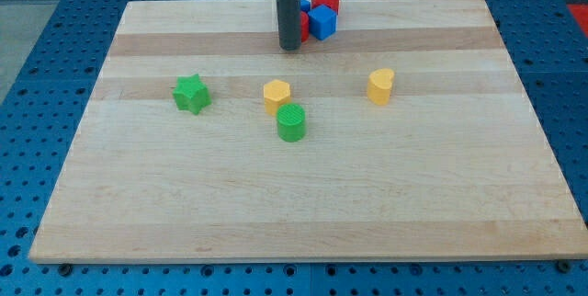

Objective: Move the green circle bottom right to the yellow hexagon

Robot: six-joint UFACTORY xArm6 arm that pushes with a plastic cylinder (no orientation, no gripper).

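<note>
Green circle (292, 123) touches yellow hexagon (277, 95) at its 5 o'clock. My tip (290, 48) sits at hexagon's 12 o'clock, well apart; no fingers fitted.

at the top centre of the frame the only part of the arm in sight is a straight, round rod (289, 6) — dark grey, smooth, with a faint lighter sheen down one side. my tip (290, 48) is its blunt, flat-cut lower end — no markings, screws or cables can be made out.
</note>
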